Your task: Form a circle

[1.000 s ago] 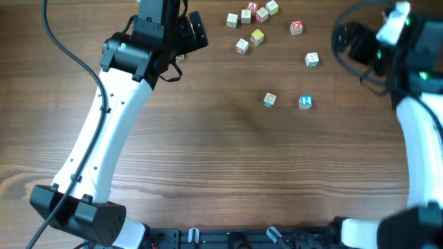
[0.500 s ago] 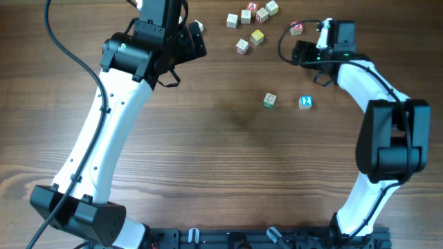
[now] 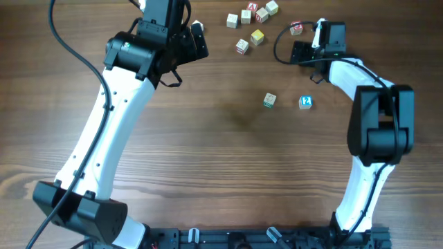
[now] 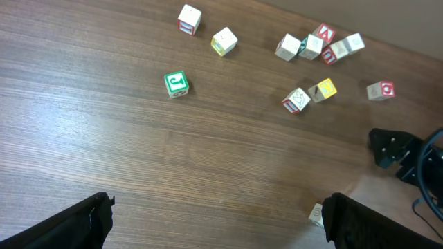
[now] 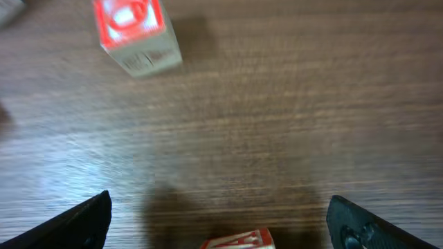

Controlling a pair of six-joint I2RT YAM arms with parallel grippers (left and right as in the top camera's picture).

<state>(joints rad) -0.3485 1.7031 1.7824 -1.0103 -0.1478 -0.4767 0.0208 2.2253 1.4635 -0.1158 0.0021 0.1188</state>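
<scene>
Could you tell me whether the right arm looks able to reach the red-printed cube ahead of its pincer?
Probably yes: the right pincer stands open, and only bare table lies between it and the red-printed cube, which sits off its centre line.

Centre and near half of the table bare, wide lane there. Far edge crowded: cube cluster, with yellow cube and pale cube just in front of it. Mid-table, green cube and blue cube near each other, narrow gap between. Left arm blocks the left diagonal, right arm the right side, its cable loop beside the red cube. Red-topped cube lies between the right gripper's spread fingers
</scene>
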